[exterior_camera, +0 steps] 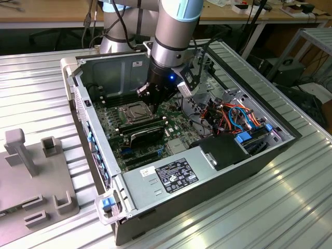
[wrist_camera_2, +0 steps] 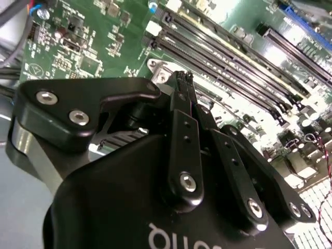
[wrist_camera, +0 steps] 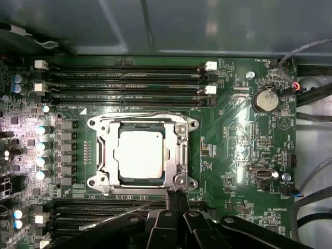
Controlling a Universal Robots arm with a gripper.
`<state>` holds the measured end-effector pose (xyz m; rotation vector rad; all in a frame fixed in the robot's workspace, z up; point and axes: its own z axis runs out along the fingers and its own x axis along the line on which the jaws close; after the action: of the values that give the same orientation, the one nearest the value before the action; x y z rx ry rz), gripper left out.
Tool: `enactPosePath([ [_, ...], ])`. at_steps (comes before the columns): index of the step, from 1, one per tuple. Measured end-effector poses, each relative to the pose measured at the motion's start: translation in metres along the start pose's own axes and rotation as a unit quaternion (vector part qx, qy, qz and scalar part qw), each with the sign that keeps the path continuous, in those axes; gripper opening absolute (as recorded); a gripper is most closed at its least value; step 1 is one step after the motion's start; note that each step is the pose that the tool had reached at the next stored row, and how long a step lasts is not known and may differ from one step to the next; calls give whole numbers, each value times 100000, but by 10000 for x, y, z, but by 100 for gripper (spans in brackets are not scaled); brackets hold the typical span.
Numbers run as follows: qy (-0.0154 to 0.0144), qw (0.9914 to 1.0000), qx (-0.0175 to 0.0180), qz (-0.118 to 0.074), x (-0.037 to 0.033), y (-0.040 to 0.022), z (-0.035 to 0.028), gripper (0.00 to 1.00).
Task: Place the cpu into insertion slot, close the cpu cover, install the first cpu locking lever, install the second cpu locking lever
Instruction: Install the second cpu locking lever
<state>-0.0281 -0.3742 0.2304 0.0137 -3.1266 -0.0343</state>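
cpu (wrist_camera: 141, 154) under cpu cover (wrist_camera: 180, 150), hand (wrist_camera: 176, 195) pinched beside, perhaps touching

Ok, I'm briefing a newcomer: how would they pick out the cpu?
Inside the open computer case, find the green motherboard. Between its two banks of long black memory slots lies the cpu: the only flat silvery square, ringed by the metal cpu cover.

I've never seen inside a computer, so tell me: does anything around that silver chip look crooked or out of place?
The cpu sits square under the flat cpu cover. One oddity: a thin metal rod slants away from the insertion slot beside the end effector, rather than lying along its edge, perhaps an unlatched lever.
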Motion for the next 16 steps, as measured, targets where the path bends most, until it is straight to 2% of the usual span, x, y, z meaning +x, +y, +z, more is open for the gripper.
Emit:
enactPosePath([
  [7,11,100000,3,-1,162,1,11,11],
  [16,9,100000,2,-3,205,2,-3,11],
])
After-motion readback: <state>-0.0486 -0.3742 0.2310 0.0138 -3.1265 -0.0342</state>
